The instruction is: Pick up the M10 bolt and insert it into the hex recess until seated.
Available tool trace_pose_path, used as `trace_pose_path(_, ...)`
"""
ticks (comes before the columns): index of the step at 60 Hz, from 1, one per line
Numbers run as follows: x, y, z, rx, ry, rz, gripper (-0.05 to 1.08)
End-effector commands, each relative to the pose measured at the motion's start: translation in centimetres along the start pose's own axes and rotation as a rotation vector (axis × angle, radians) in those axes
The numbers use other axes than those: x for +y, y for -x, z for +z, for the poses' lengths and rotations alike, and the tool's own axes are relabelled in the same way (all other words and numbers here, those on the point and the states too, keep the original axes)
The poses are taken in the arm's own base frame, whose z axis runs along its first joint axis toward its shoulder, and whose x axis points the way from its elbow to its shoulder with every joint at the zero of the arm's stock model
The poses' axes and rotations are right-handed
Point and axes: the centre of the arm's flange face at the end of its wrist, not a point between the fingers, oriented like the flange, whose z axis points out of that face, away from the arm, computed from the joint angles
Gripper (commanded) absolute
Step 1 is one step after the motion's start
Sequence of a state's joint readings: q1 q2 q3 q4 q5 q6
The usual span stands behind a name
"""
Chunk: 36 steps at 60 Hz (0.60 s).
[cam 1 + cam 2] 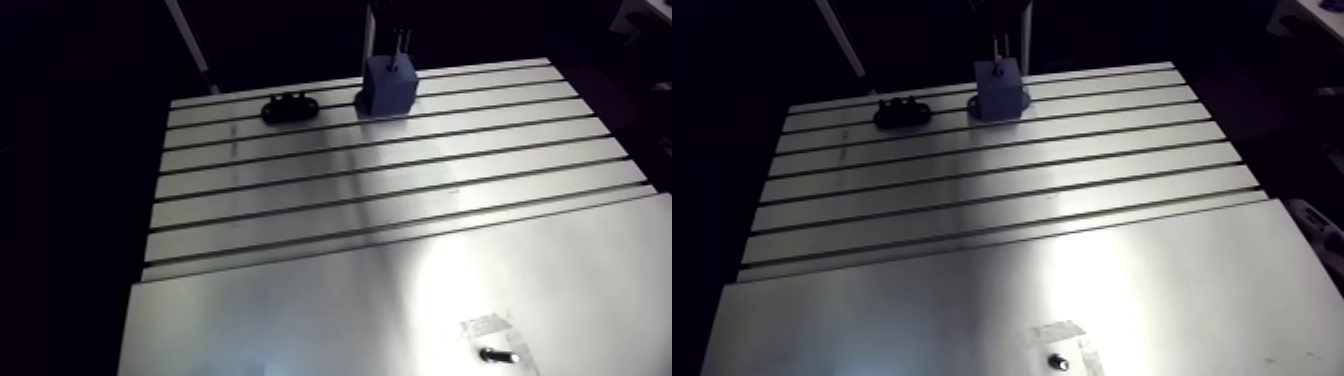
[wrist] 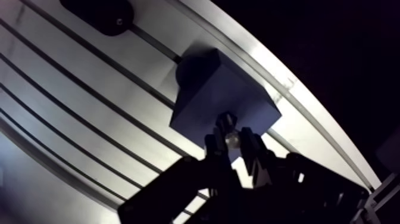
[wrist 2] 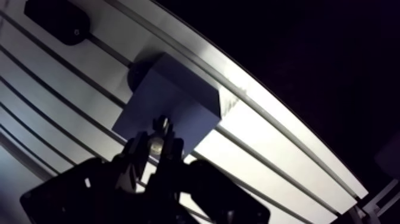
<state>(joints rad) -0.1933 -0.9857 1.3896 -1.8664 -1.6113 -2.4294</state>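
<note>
The gripper (image 2: 232,144) pinches the M10 bolt (image 3: 159,128) between its two fingers, pointing down over the top face of the blue block (image 2: 205,89). The hex recess is hidden, so whether the bolt has entered the block cannot be told. The block stands on the slotted table (image 1: 400,170). Beside the block sits a black fixture (image 1: 290,107). Well apart from the block, a small dark screw (image 1: 497,355) lies next to a tape patch (image 1: 487,326)
</note>
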Motion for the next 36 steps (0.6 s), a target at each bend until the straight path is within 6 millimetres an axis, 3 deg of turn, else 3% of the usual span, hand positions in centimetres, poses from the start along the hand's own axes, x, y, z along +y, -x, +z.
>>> trace_pose_path(1,0.0,0.0,0.1,0.008,0.007,0.001,0.76)
trace_pose_path(3,0.0,0.0,0.0,0.015,0.015,0.001,0.58)
trace_pose_path(6,-0.1,0.1,0.2,0.014,0.014,0.002,0.50)
trace_pose_path(7,-0.1,0.1,0.2,0.015,0.015,0.004,0.37)
trace_pose_path(8,-0.1,0.1,0.2,0.015,0.015,0.004,0.37)
trace_pose_path(9,-0.2,0.2,0.1,0.015,0.017,0.001,0.19)
trace_pose_path(10,-0.2,0.2,0.1,0.015,0.017,0.001,0.19)
trace_pose_path(11,-0.3,0.2,0.2,0.014,0.017,0.004,0.03)
trace_pose_path(12,-0.3,0.3,0.2,0.013,0.015,0.005,0.01)
trace_pose_path(36,0.4,0.9,-1.1,0.048,0.040,0.063,0.00)
